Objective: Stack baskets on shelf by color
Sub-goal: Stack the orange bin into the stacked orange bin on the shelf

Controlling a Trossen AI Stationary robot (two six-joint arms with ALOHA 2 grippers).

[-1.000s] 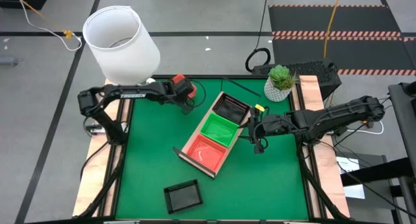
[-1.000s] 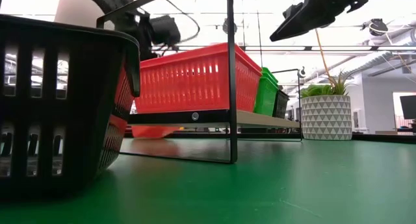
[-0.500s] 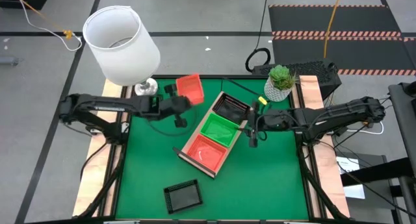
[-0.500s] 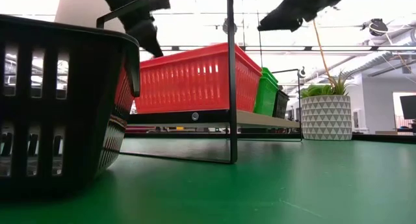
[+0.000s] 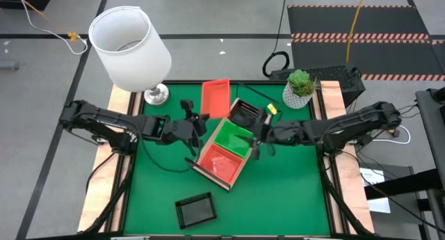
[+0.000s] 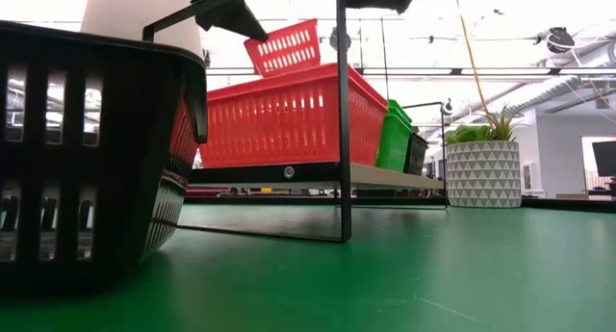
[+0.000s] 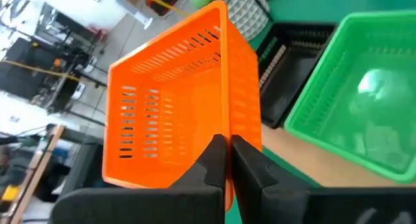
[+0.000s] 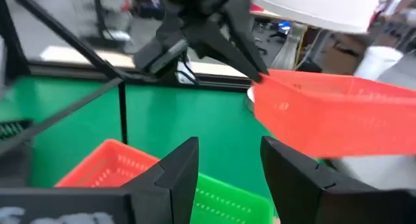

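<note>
Baskets already fill the shelf (image 5: 197, 163): red, green and black stacks. One orange basket (image 5: 215, 99) is pinched by its rim in the left gripper (image 5: 195, 126), held aloft at 12 o'clock of the shelf. Right gripper (image 5: 257, 144) is spread, empty, at 3 o'clock. A black basket (image 5: 194, 210) remains at 6 o'clock.

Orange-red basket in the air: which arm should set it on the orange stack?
Left. Its claw is shut on the orange-red plastic basket; the right claw is open, empty, beside the wooden shelf.
</note>
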